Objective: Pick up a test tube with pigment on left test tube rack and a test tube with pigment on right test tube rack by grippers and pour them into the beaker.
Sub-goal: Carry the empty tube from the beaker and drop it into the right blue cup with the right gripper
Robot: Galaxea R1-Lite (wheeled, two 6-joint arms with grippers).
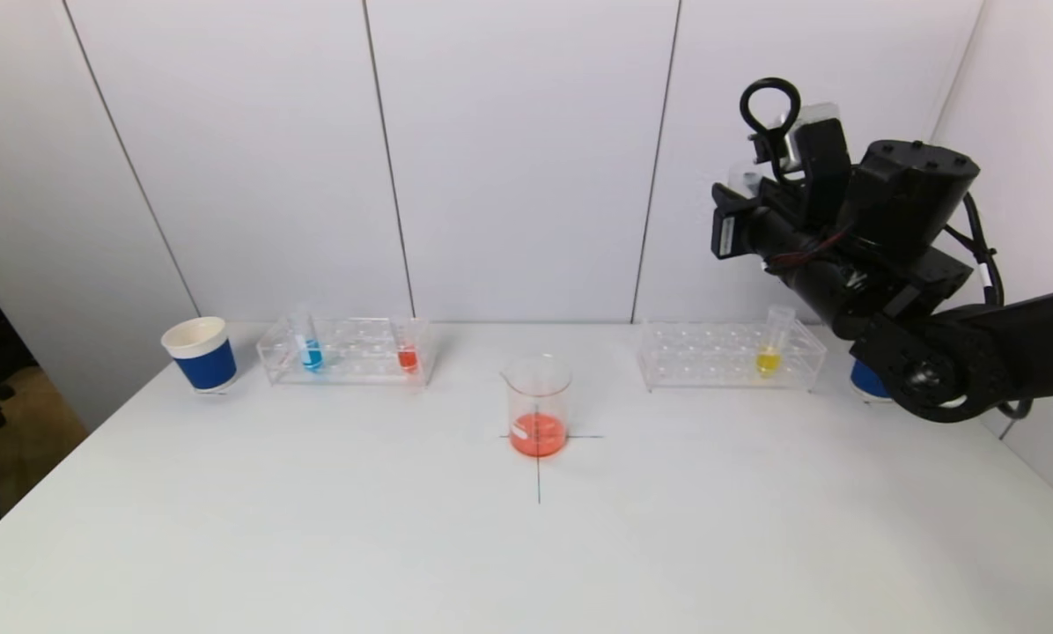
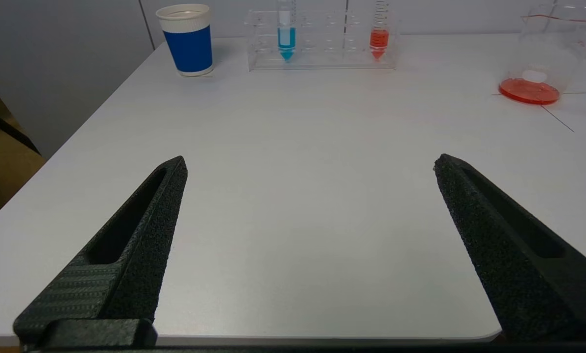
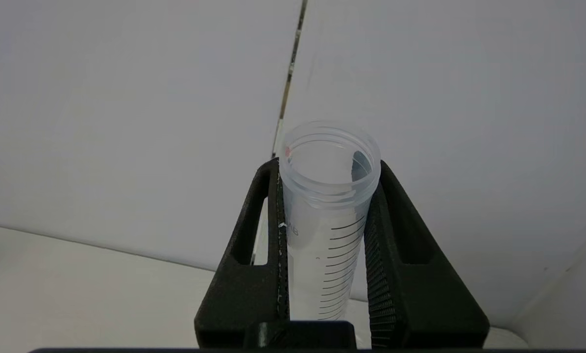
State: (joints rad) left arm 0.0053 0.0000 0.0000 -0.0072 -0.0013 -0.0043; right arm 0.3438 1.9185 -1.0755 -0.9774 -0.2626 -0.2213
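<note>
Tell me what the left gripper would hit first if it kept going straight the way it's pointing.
Probably the left test tube rack. The left gripper, jaws wide open, points across bare table toward it; its height relative to the rack is unclear.

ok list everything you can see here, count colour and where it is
beaker: 1, clear with orange-red liquid at the bottom, table centre on a drawn cross
left test tube rack: 1, clear, back left of the table
tubes in the left rack: 2, one with blue pigment, one with orange-red pigment
right test tube rack: 1, clear, back right
tube in the right rack: 1, yellow pigment
paper cup: 1, blue with white rim, left of the left rack
second blue object: 1, mostly hidden behind the right arm
table: 1, white
held tube: 1, clear, looks empty
left gripper: open, low over the table's near edge
right gripper: shut on the held tube, raised at the right
</note>
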